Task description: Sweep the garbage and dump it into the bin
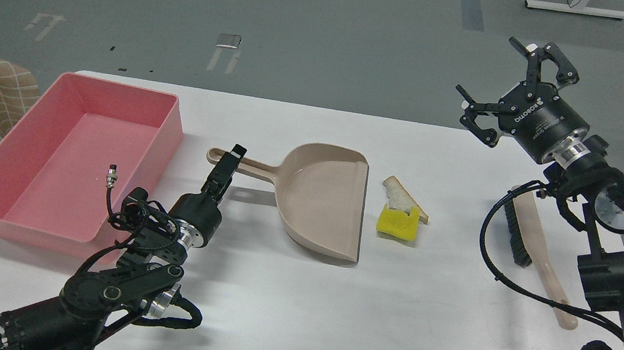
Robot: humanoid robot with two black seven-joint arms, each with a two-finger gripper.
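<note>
Two scraps touch: yellow sponge [397,224], crusted white wedge [401,195]; right gripper [518,93] spread wide, left gripper [231,160] unreadable.

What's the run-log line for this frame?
left gripper: at dustpan handle, grip unclear | right gripper: open, raised | brush: on table | garbage: unswept by dustpan mouth | bin: no scraps

Pink bin [26,154] empty, far left; garbage [402,211] mid-table.

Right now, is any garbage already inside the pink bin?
No, the pink bin holds no scraps; both garbage pieces lie on the table beside the dustpan.
</note>
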